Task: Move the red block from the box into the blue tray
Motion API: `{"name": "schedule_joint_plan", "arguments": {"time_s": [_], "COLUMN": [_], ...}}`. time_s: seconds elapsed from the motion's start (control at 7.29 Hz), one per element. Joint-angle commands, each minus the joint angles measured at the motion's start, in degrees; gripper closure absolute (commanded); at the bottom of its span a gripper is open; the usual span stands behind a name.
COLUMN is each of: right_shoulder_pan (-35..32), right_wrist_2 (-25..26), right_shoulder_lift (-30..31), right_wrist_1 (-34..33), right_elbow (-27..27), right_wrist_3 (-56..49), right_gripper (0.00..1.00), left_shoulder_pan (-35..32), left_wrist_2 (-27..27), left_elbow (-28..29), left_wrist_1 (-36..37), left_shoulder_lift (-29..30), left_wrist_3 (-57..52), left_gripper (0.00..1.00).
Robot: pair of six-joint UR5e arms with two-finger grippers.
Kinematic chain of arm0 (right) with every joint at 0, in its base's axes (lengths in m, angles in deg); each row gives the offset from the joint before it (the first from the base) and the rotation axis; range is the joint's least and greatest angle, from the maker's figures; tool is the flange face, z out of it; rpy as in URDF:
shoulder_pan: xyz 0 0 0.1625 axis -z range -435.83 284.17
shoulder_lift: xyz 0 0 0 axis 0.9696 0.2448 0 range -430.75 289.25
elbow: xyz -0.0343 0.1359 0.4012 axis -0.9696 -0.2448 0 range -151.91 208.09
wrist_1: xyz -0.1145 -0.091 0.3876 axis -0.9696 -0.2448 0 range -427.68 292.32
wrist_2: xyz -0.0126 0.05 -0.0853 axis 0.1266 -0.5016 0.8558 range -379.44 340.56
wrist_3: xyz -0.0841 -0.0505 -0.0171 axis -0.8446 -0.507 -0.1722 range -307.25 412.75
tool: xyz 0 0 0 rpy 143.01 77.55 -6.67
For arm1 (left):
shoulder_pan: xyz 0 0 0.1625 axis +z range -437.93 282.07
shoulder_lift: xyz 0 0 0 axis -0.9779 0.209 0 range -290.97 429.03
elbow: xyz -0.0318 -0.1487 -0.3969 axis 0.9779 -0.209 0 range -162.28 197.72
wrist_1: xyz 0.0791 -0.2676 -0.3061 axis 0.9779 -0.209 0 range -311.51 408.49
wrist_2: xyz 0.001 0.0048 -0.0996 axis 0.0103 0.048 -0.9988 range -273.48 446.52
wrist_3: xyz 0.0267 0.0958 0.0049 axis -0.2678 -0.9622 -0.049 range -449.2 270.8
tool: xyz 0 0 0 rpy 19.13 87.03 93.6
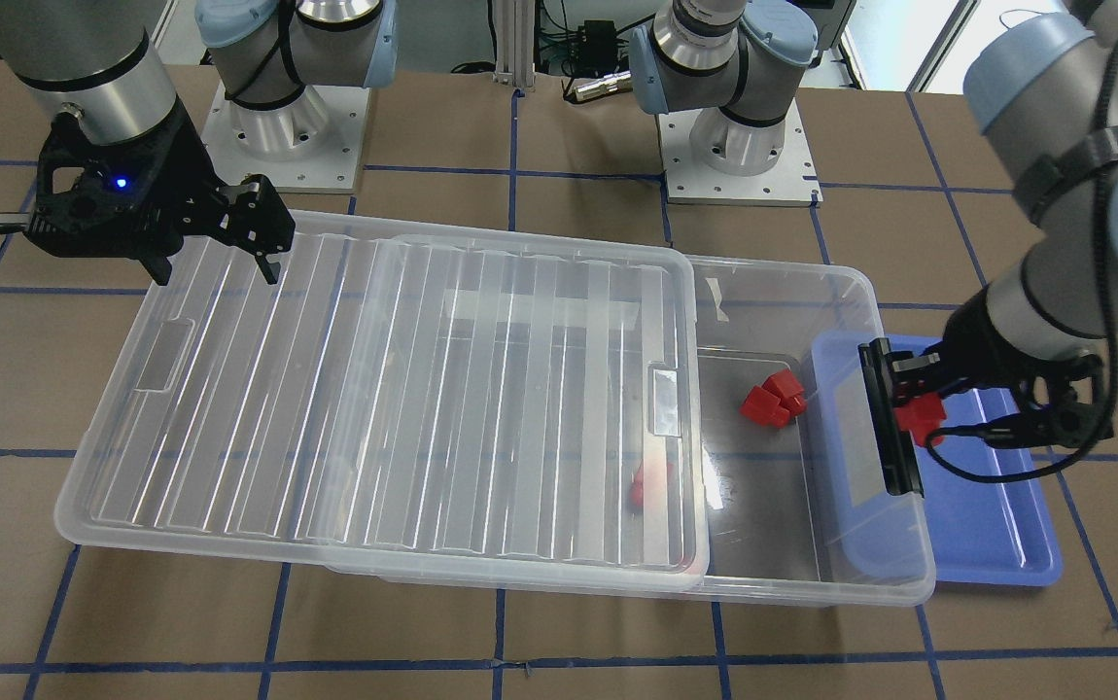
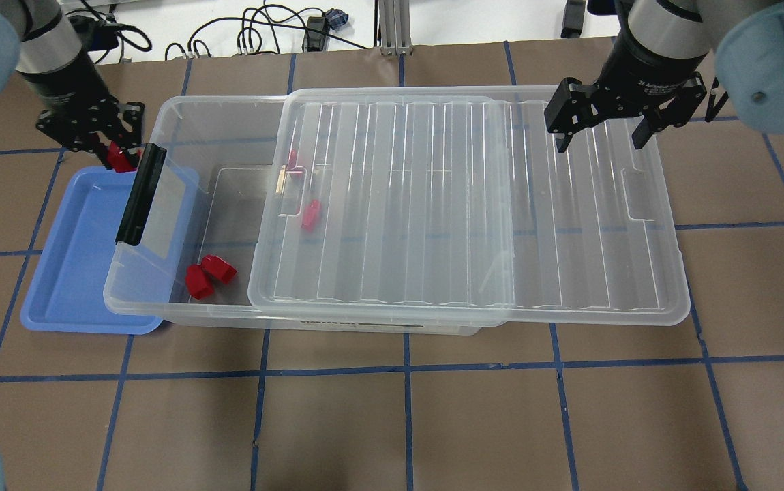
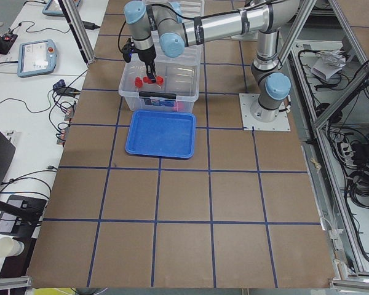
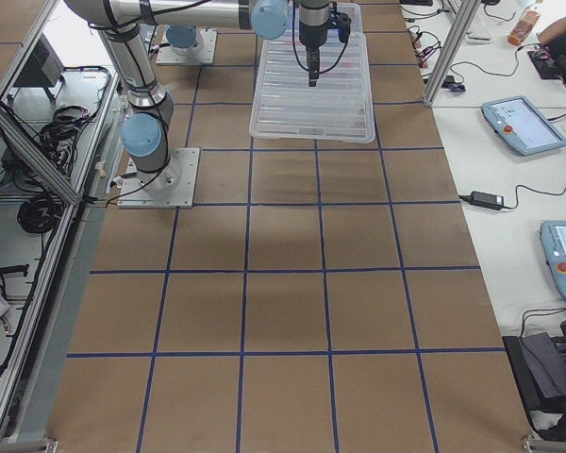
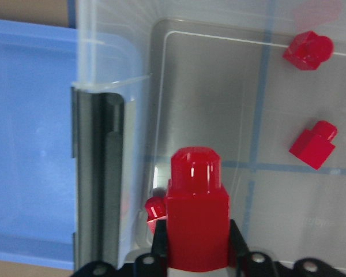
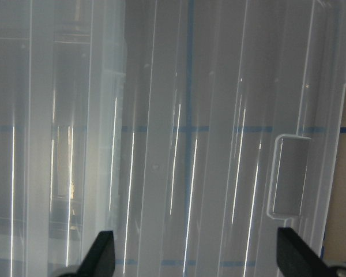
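Note:
My left gripper (image 2: 107, 144) is shut on the red block (image 2: 119, 158) and holds it in the air at the box's latch end, beside the black latch bar (image 2: 140, 194). The block also shows in the front view (image 1: 919, 416) and the left wrist view (image 5: 196, 219). The blue tray (image 2: 71, 273) lies beside that end of the clear box (image 2: 181, 102) and holds nothing that I can see. My right gripper (image 2: 598, 142) is open and empty over the ribbed lid (image 2: 467, 204).
The lid is slid sideways, leaving the box's latch end uncovered. Two loose red blocks (image 2: 209, 276) lie in the uncovered part, and two more (image 2: 310, 215) show through the lid. The arm bases (image 1: 739, 146) stand behind the box.

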Motion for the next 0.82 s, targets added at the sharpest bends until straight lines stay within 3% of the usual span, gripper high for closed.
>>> {"name": "schedule_joint_plan", "arguments": {"time_s": [0.0,0.55,0.69], "right_shoulder_pan": [2.6,14.1,18.22], "right_wrist_2": [1.46,1.56,1.56], "right_shoulder_lift": [-0.16,-0.59,-0.94], "right_wrist_1": [0.0,-0.44,-0.96], "right_elbow": [-0.03,0.23,0.49], "right_wrist_3": [-1.37,-16.84,-20.94], "right_gripper": [0.0,0.0,0.0], "left_shoulder_pan": [8.84,12.64,12.73], "left_wrist_2": [0.61,-2.82,-2.56], "left_elbow": [-2.46,-15.19,-16.52], "left_wrist_1": [2.8,25.62,27.5], "left_shoulder_lift": [2.19,7.9,8.52], "left_wrist_3": [-14.18,-20.13,-19.96], "left_gripper": [0.92,0.91,0.9]}}
